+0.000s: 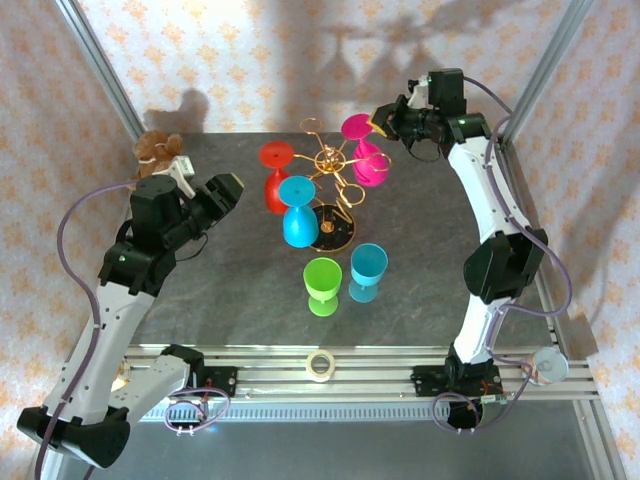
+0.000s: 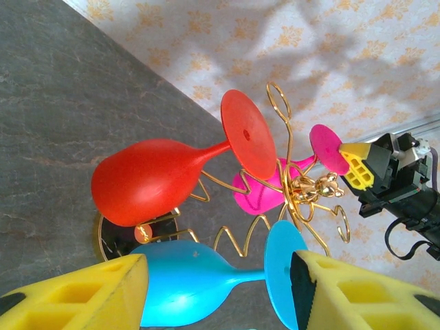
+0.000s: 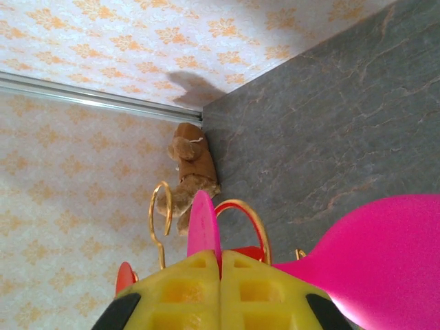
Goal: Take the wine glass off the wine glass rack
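From above, the rack [image 1: 333, 165] stands mid-table with a red glass [image 1: 274, 190], a blue glass [image 1: 298, 222] and a pink glass [image 1: 370, 165] hanging from its arms. A green glass [image 1: 322, 280] and a teal glass [image 1: 367, 268] stand upright just in front of its base. The right claw [image 1: 382, 120] is at the rack's far right side, on the foot of the pink glass. The left claw [image 1: 222, 192] hovers left of the rack, apart from it.

The left wrist camera faces the rack from that side. Its yellow fingers [image 2: 75, 295] are spread and grasp nothing, with the blue glass beyond them.

On the right wrist camera the yellow pads [image 3: 185, 282] are clenched tight. The thin edge of the pink foot seems pinched at their seam, and the bowl lies to the right.

I judge the grasp made and the unhooking about to begin. The next move calls for sliding the foot outward along the rack's loop until the stem clears the wire, keeping the foot level so the thin rim does not slip.
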`<act>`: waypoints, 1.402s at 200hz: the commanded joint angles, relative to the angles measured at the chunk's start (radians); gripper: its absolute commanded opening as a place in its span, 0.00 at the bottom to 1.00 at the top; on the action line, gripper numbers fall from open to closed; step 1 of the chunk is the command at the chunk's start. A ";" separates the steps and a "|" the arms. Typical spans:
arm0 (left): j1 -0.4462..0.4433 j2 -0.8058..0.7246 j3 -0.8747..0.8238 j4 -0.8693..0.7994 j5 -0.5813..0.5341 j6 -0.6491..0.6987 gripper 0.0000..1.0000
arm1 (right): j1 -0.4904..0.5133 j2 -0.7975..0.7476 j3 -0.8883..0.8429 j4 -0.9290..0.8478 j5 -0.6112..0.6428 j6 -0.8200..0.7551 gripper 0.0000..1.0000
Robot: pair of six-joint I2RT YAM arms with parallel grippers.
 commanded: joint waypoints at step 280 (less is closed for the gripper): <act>0.006 -0.052 -0.028 0.034 0.016 -0.007 0.57 | -0.020 -0.243 -0.211 0.036 0.004 0.032 0.00</act>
